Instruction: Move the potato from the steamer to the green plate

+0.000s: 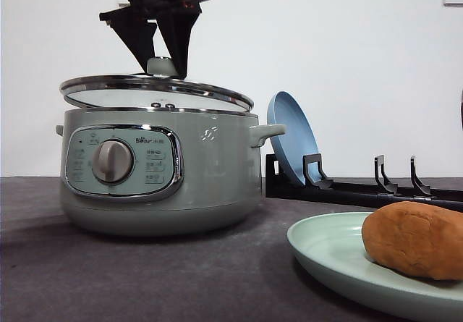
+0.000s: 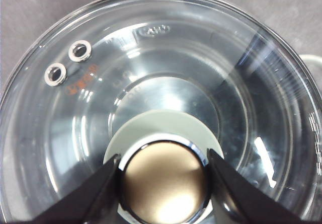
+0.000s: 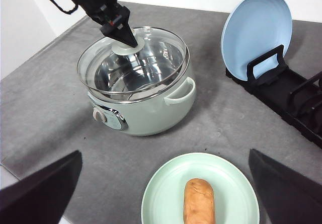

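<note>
The sage-green steamer (image 1: 202,170) stands left of centre on the grey table. My left gripper (image 1: 165,65) is shut on the knob (image 2: 165,181) of its glass lid (image 1: 155,89), which hangs slightly tilted just above the pot's rim. Through the glass the steel inside (image 3: 136,78) looks bare. The orange-brown potato (image 1: 416,239) lies on the green plate (image 1: 325,253) at the front right. In the right wrist view, my right gripper (image 3: 165,153) hovers open high above the green plate (image 3: 161,194) and the potato (image 3: 198,202), holding nothing.
A blue plate (image 1: 289,134) stands upright in a black dish rack (image 1: 362,188) behind the green plate, to the right of the steamer. Bare grey table surface (image 3: 45,103) lies left of and in front of the steamer.
</note>
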Motion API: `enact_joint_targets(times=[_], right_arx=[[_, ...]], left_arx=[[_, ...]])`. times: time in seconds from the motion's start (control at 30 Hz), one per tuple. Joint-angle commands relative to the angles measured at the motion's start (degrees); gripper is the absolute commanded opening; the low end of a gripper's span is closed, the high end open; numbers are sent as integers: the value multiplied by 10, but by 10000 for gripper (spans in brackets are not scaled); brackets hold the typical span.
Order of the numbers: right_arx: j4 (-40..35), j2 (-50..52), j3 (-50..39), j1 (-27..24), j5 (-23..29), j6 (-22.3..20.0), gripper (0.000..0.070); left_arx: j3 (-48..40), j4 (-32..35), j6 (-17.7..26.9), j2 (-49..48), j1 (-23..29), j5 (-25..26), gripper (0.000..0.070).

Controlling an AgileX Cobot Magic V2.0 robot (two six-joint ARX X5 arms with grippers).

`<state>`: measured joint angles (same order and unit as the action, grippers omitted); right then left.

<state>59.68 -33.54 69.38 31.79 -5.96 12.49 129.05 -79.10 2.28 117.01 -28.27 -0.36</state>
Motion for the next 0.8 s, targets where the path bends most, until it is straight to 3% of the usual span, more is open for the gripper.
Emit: enact_joint_targets(times=[0.0,0.77], right_arx=[[-4,-4,9,3,2,7,694],[-4,-4,9,3,2,7,694]], left_arx=[[23,12,7,4,-4,-1,0],[23,17,3,25,-4,-1,0]])
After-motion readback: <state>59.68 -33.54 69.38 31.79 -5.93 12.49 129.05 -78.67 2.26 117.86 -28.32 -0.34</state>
